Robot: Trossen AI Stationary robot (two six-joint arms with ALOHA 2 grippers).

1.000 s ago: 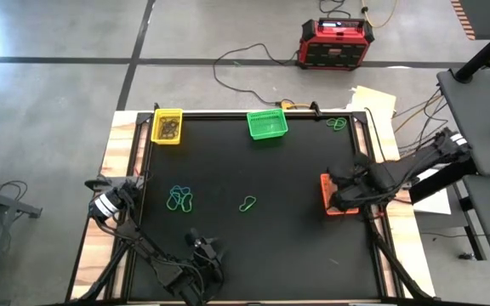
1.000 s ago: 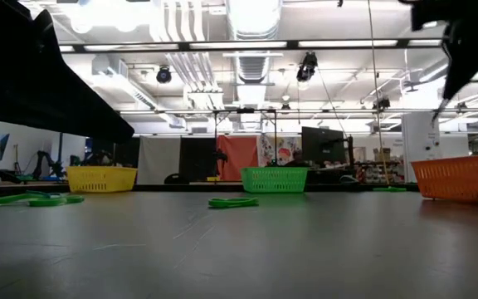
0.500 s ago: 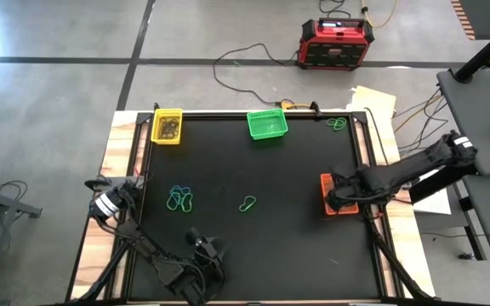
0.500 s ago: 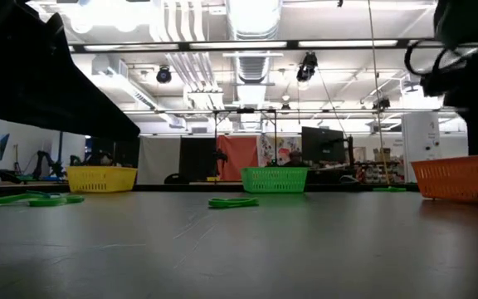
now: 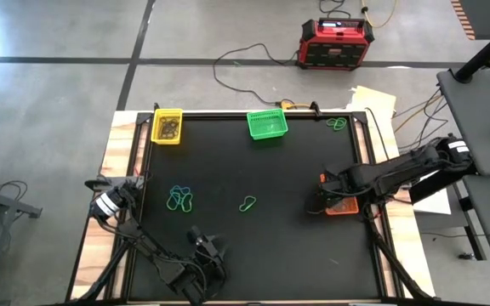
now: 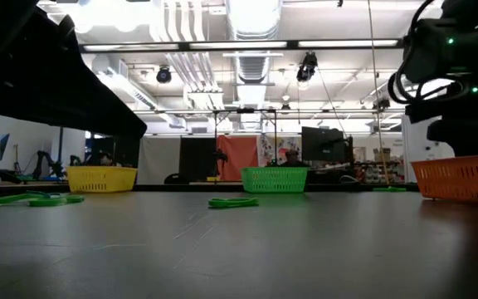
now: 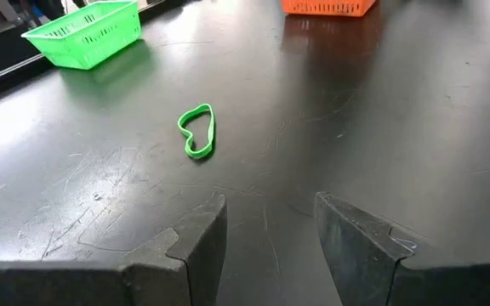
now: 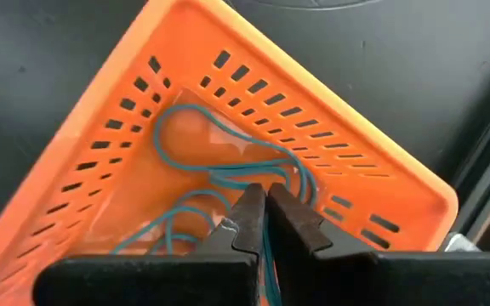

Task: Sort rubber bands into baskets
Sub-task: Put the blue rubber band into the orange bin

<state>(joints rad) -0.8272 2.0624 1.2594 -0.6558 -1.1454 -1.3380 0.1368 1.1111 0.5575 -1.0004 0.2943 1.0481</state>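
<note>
My right gripper (image 8: 262, 208) hangs over the orange basket (image 8: 330, 127), fingers pointing down into it and shut on a teal rubber band (image 8: 228, 157). More teal bands lie on the basket floor. In the high view the right gripper (image 5: 320, 194) covers most of the orange basket (image 5: 342, 207). My left gripper (image 7: 266, 225) is open and empty near the table's near edge (image 5: 202, 248). A green band (image 7: 198, 132) lies on the table ahead of it. The yellow basket (image 5: 168, 127) and the green basket (image 5: 267, 125) stand at the far edge. My right gripper pinches a strand of the teal band (image 8: 267, 248) between its two fingertips. The fingers come from above, pointing down into the orange basket. The band's loop (image 8: 185, 127) lies on the basket floor.
A cluster of green and teal bands (image 5: 179, 199) and a single green band (image 5: 247, 204) lie mid-table. More green bands (image 5: 337, 123) lie at the far right corner. A red and black box (image 5: 337, 42) with cables stands on the floor beyond the table.
My right gripper has moved toward the table's left edge and come down over the orange basket. In the low view the arm has dropped further into the picture at the right.
</note>
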